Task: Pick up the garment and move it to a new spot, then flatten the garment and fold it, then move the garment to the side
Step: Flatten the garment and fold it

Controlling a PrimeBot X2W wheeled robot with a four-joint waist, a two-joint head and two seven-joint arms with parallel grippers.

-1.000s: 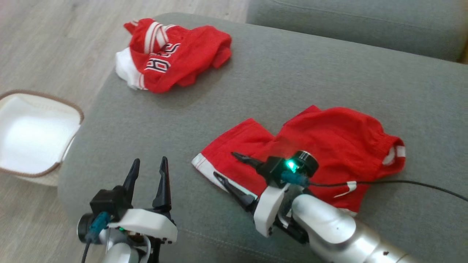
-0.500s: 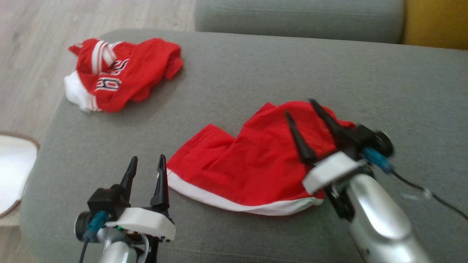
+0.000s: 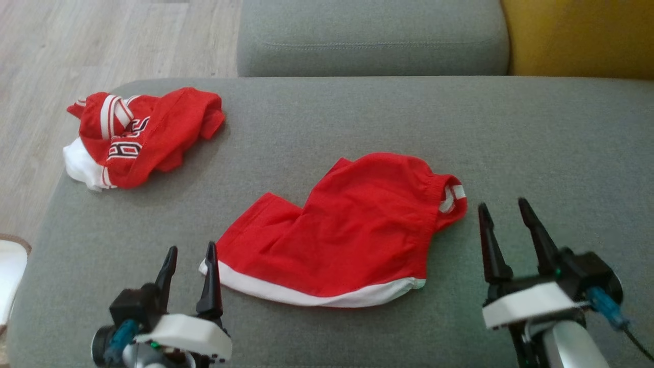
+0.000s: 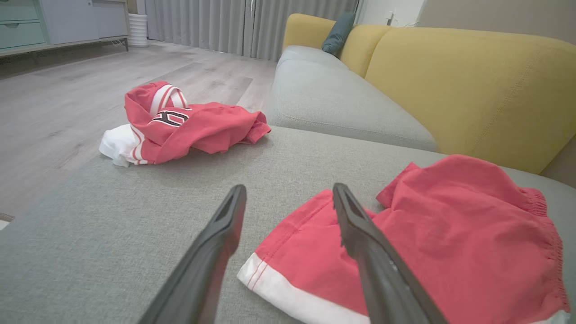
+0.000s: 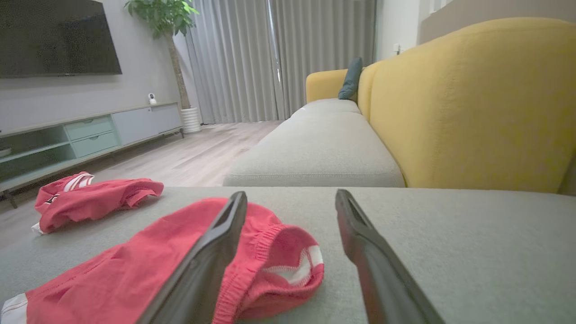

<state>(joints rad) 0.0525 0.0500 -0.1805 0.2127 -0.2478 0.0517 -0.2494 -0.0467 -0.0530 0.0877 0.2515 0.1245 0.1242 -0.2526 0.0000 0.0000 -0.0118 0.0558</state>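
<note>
The garment is a pair of red shorts with a white band along the near hem. Its gathered waistband is turned toward 3 o'clock, and a white-striped lining shows in the opening. It lies mostly flat and lightly creased at the middle of the grey sofa cushion.

Two red garments are on the cushion – the shorts and a crumpled jersey at 10 o'clock from them, well apart.

There are two grippers. The left gripper is at 7 o'clock, just beside the hem corner, and the right gripper is at 4 o'clock, near the waistband. Both pairs of fingers are released and hold nothing.

The jersey's lettering is folded over and unreadable. Only one leg of the shorts can be made out – and a pale basket is cut off at 9 o'clock.
</note>
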